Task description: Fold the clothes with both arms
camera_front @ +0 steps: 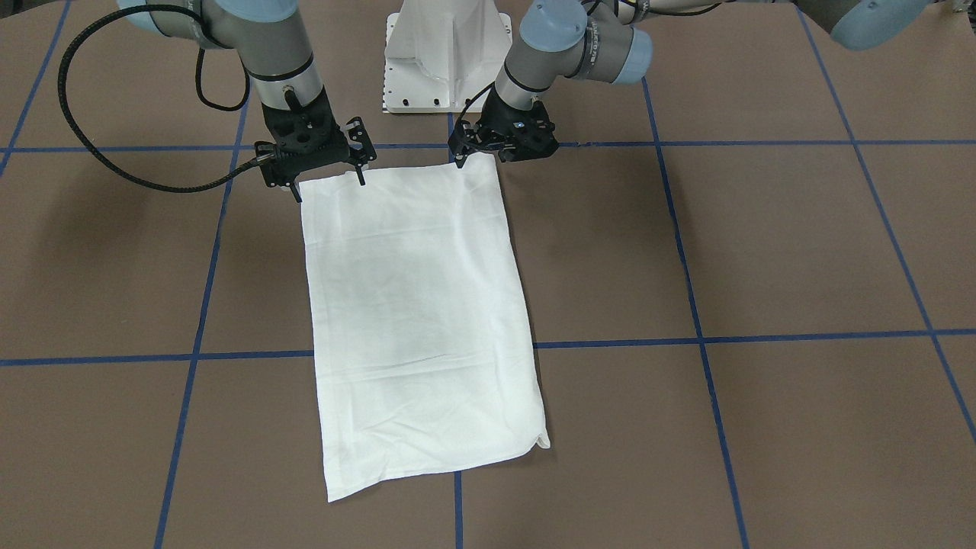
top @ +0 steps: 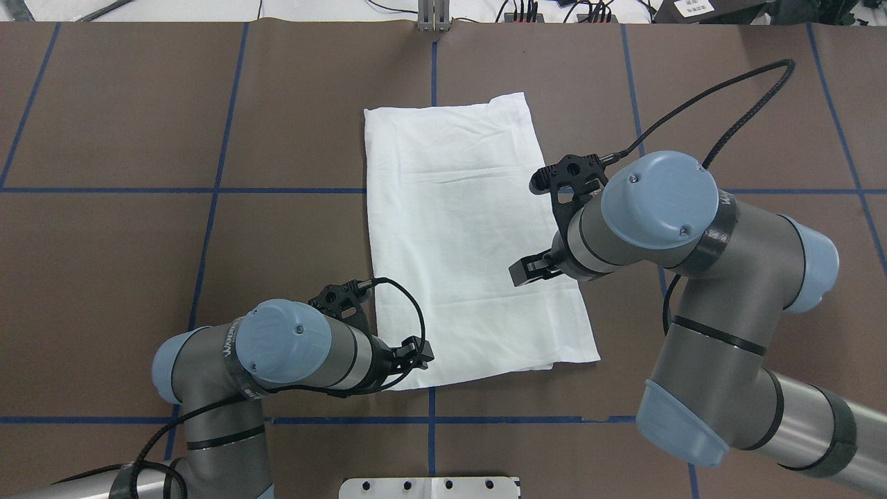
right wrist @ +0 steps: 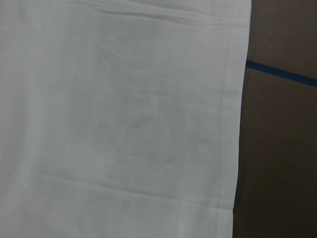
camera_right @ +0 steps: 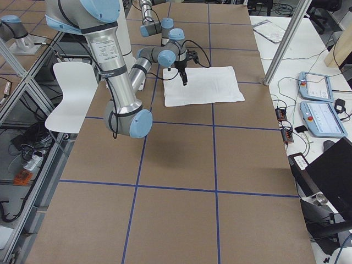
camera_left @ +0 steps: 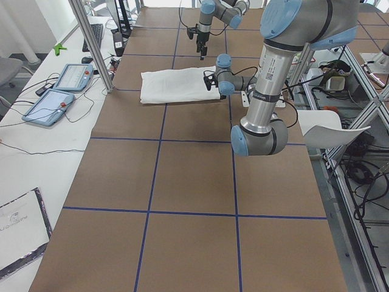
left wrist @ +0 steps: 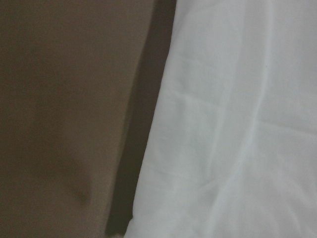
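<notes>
- A white cotton cloth (camera_front: 412, 305), a plain rectangle, lies flat at the middle of the brown table (camera_front: 762, 252), which is crossed by blue tape gridlines (camera_front: 801, 335).
- The black two-finger right gripper (camera_front: 327, 188) hangs above one robot-side corner of the cloth, fingers spread wide and holding nothing.
- The black left gripper (camera_front: 482, 158) sits low at the other robot-side corner. Its jaws are wide open, not pinching cloth.
</notes>
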You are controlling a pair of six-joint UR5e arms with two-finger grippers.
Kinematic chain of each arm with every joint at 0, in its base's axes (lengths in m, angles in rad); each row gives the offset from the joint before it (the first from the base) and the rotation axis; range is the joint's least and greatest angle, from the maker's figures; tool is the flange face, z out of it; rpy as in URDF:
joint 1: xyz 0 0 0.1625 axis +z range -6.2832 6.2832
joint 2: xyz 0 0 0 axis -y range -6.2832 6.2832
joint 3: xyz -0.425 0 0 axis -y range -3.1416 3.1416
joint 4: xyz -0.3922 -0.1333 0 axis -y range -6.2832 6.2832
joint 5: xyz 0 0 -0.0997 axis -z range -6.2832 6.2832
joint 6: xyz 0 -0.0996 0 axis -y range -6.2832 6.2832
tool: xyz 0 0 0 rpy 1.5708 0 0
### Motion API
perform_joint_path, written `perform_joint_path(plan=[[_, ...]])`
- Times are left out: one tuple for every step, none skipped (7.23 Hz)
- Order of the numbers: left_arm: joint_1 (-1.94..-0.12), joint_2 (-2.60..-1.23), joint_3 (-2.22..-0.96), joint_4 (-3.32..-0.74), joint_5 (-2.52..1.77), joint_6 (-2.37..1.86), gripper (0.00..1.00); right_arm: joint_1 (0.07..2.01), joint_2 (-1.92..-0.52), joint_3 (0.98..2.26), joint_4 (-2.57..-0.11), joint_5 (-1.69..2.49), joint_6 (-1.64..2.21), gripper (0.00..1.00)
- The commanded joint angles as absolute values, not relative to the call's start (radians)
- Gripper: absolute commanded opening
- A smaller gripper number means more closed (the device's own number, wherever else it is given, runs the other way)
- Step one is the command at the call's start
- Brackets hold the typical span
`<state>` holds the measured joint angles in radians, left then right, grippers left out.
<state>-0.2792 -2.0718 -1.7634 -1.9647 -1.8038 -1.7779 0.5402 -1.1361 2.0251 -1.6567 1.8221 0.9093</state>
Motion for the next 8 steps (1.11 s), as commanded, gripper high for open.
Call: perform_joint_path(plan=[[-0.275, -2.080, -1.741, -1.963, -1.784, -1.781, 0.89, 0.541, -1.138, 2.025, -1.657, 1.821, 0.910, 1.00], [-0.273, -2.085, -1.737, -1.963, -1.784, -1.782, 0.86, 0.541, -1.140, 2.025, -1.657, 1.821, 0.910, 1.00], [-0.273, -2.097, -1.733, -1.963, -1.784, -1.793, 0.82, 0.541, -1.141, 2.025, -1.657, 1.821, 0.910, 1.00], [-0.273, -2.106, -1.723, -1.965, -1.784, -1.802, 0.67, 0.541, -1.143, 2.025, -1.657, 1.821, 0.910, 1.00], [-0.273, -2.105, -1.723, -1.964, -1.784, -1.802, 0.51, 0.543, -1.143, 2.025, -1.657, 1.821, 0.910, 1.00], [-0.273, -2.103, -1.721, -1.963, -1.784, -1.802, 0.36, 0.543, -1.143, 2.025, -1.657, 1.821, 0.910, 1.00], [-0.273, -2.099, -1.723, -1.963, -1.784, -1.801, 0.26, 0.543, -1.143, 2.025, -1.657, 1.821, 0.910, 1.00], [-0.273, -2.097, -1.726, -1.962, -1.783, -1.801, 0.07, 0.543, -1.141, 2.025, -1.657, 1.821, 0.911, 1.00]])
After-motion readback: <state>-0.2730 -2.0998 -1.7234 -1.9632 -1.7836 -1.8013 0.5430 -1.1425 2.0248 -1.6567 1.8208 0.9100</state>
